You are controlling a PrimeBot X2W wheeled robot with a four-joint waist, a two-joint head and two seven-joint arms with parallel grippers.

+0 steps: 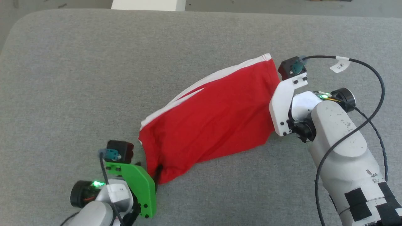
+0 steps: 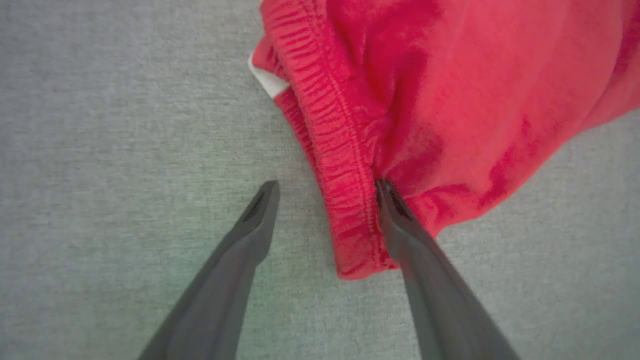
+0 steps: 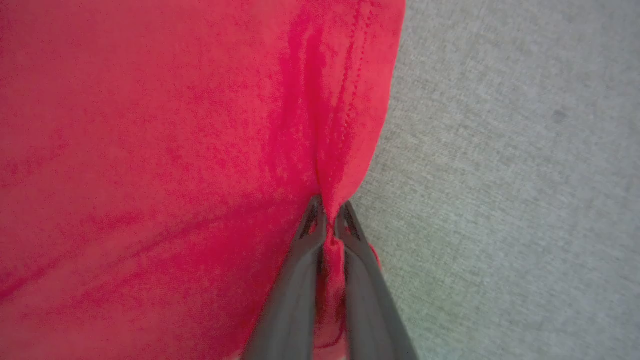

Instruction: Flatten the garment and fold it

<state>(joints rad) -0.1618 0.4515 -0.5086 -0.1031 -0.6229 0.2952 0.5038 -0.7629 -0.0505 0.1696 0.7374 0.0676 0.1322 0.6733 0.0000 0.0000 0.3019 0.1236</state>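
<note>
The left end effector is held wide apart astride the waistband at the lower-left end of the red shorts, one finger touching the cloth. The shorts are laid mid-frame on the grey table. At right, the right end effector is clamped on their edge. A white object is seen beyond the table's far edge. Counted: one pair of shorts, two end effectors.

Overhead head view; both wrist views close against garment
</note>
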